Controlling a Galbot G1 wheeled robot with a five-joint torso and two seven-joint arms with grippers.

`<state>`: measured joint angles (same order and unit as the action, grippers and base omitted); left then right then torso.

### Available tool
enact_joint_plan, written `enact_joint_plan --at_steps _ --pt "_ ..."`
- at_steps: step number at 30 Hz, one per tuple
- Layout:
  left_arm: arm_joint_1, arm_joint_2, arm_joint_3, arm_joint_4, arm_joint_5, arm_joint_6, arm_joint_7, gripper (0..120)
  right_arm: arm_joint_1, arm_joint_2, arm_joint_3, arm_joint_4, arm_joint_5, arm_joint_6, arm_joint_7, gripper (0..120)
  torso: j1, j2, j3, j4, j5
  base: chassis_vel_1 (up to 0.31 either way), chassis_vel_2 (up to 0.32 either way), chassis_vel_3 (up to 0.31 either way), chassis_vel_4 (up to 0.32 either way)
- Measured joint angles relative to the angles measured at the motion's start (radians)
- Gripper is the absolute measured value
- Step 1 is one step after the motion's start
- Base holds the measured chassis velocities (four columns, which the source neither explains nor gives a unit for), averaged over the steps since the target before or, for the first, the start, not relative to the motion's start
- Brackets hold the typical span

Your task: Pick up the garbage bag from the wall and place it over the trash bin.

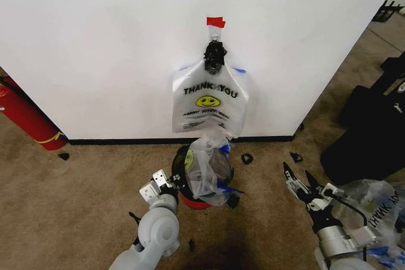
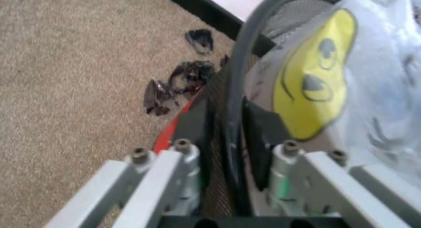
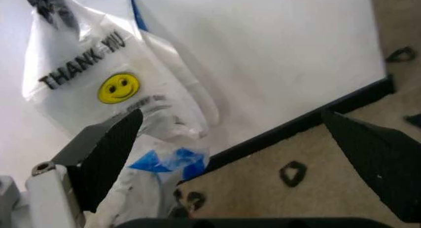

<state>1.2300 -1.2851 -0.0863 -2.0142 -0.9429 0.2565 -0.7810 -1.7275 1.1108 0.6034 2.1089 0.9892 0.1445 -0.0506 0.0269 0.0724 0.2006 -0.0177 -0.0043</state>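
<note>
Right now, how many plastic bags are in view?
3: the garbage bag on the wall, another bag in the trash bin, a clear bag at right; more could be hidden.

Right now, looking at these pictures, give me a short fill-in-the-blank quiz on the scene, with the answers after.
1. The thin white plastic garbage bag with the yellow smiley hangs on the white ____.
2. The left gripper is opening around the rim of the small black ____.
3. The right gripper hovers with its fingers ____.
4. The piece of tape above the bag is ____.

Answers: wall; trash bin; open; red
</note>
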Motion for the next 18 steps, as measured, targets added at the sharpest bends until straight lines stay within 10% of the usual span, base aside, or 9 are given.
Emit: enact_joint_plan --at_steps 11,18 --pt "0.066 0.109 -0.029 -0.148 0.052 0.053 0.064 63 0.216 -0.122 -0.069 -0.228 0.137 -0.033 -0.191 100 0.000 0.000 0.000 0.0007 0.0002 0.000 0.000 0.000 0.000" --pt "0.110 0.186 -0.065 -0.258 0.123 0.048 0.141 88 0.377 -0.194 -0.151 -0.471 0.264 -0.084 -0.584 100 0.000 0.000 0.000 0.0000 0.0004 0.000 0.000 0.000 0.000"
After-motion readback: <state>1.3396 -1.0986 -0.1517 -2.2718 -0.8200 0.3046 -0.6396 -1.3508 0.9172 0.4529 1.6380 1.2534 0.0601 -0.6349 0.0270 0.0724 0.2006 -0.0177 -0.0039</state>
